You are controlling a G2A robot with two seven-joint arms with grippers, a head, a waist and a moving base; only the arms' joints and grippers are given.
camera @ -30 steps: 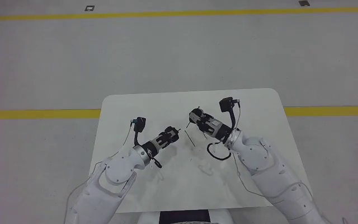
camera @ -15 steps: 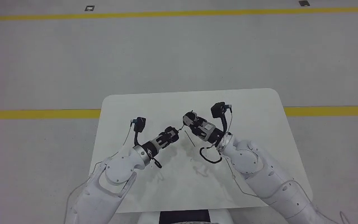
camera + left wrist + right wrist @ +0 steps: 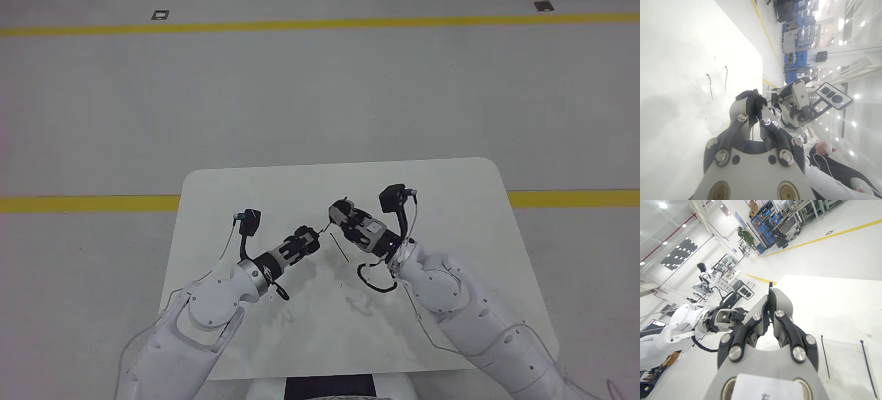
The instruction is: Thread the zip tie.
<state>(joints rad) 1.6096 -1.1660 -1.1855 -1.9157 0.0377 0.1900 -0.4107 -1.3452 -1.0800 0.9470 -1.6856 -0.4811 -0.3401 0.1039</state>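
Black zip tie [image 3: 770,286] pinched between the closed fingers of my right claw [image 3: 770,294], tip poking past them | my left claw [image 3: 755,98] clamped on a thin black strip [image 3: 752,130], same tie or not I cannot tell | claws near each other above white table [image 3: 829,298] | two spare ties [image 3: 825,357] flat on clear sheet [image 3: 844,349]

Top camera: overhead, facing down, whole table [image 3: 450,190] lower centre. Wrist cameras: close behind left gripper [image 3: 754,100], right gripper [image 3: 770,296]; all share table.
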